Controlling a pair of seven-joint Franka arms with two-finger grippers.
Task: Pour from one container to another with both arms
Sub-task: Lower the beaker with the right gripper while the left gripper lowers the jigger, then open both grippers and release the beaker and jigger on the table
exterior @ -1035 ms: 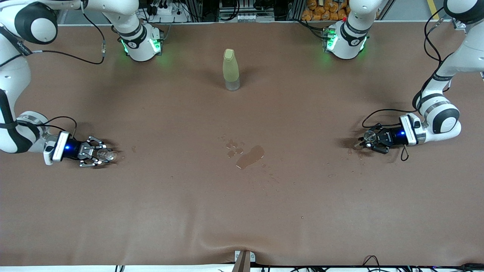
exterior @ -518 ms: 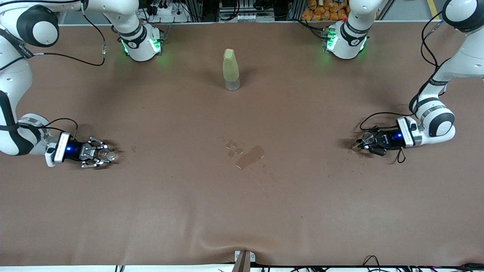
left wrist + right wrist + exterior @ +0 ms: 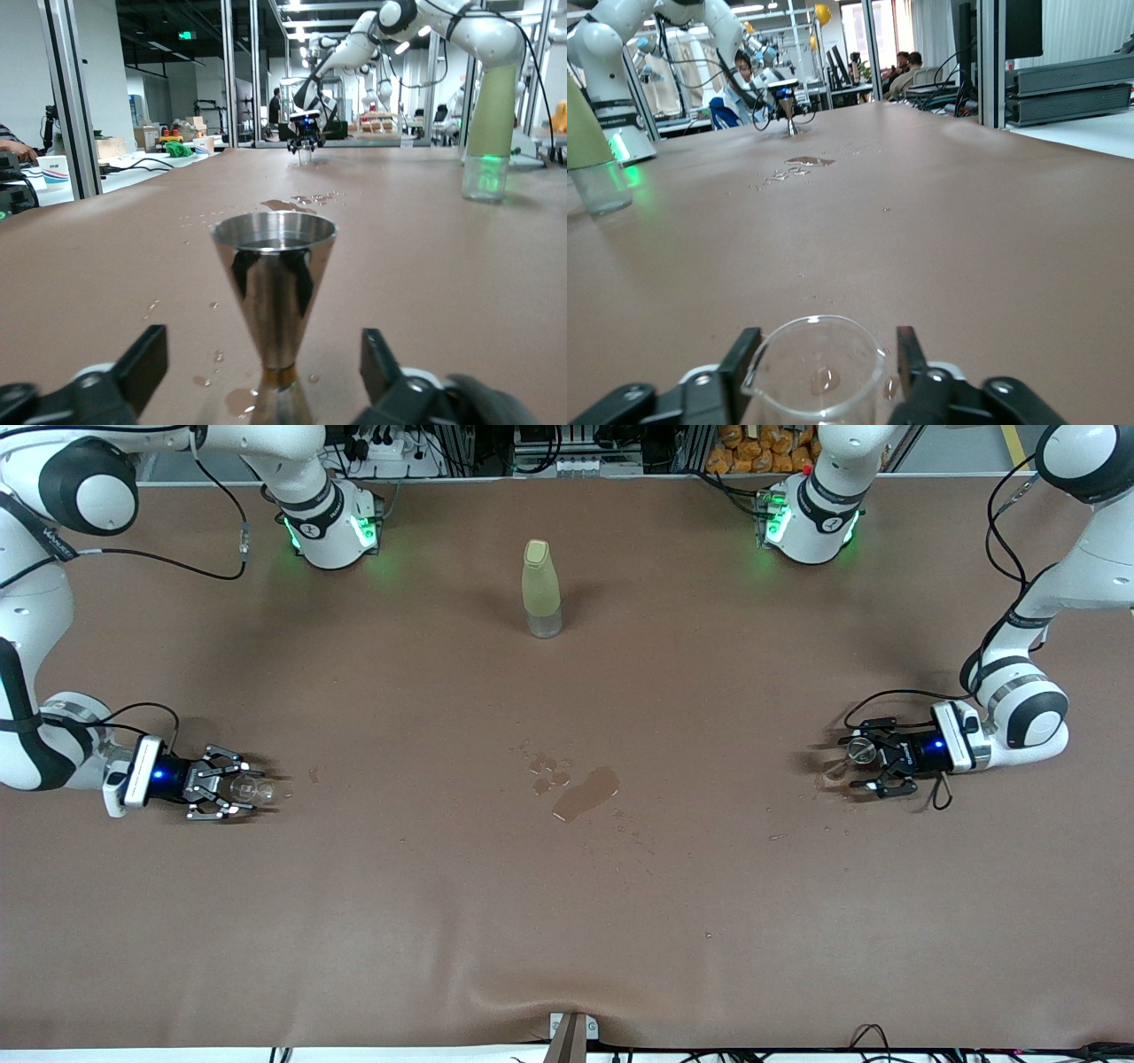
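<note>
jigger (image 3: 275,305): upright between left gripper (image 3: 266,376) fingers, untouched
left gripper: spread apart
glass cup (image 3: 818,367): between right gripper (image 3: 824,376) fingers
right gripper: contact unclear

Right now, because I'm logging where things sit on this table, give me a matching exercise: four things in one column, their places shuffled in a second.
Things
1. steel jigger
2. glass cup
3. yellow-green bottle
4. puddle

Places
A. mid-table, nearer to the front camera than the bottle
B. at the right gripper, toward the right arm's end
C. standing upright, closest to the arms' bases
D. between the open jaws of the left gripper, toward the left arm's end

Pairs: 1-D, 2-B, 3-C, 4-A
</note>
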